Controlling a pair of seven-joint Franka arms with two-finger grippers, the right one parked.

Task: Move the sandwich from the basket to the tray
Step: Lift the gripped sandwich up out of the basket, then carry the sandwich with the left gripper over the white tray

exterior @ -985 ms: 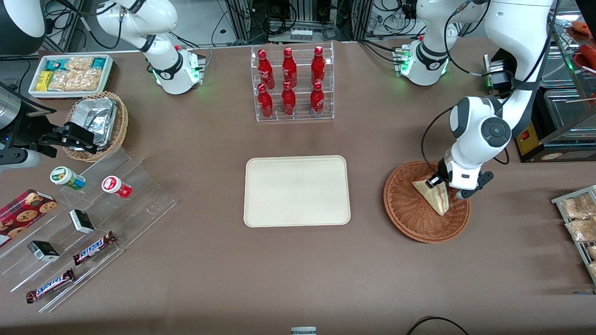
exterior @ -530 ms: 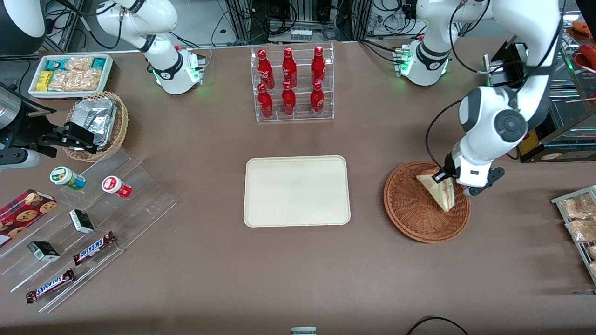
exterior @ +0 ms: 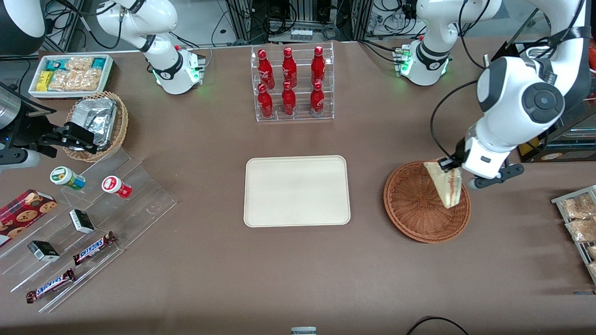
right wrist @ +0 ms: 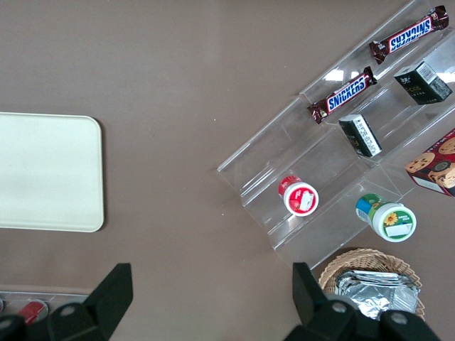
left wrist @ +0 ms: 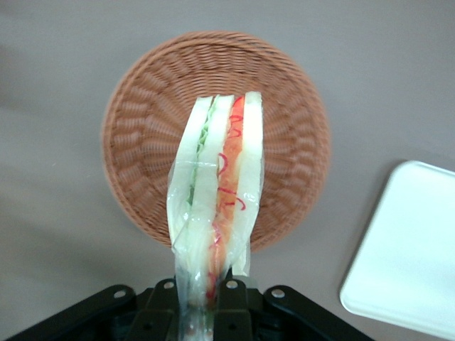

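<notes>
Since the earlier frame, end effector had risen, lifting the sandwich clear of the basket. Fingers were clamped on one corner of the wedge, which hung below them, edge-on, above the basket. Tray sat on the counter, well apart.

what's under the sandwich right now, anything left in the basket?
The sandwich hangs from the gripper, shut on its wrapper, above the basket. The wicker that shows is bare; the strip directly beneath the sandwich is covered.
</notes>
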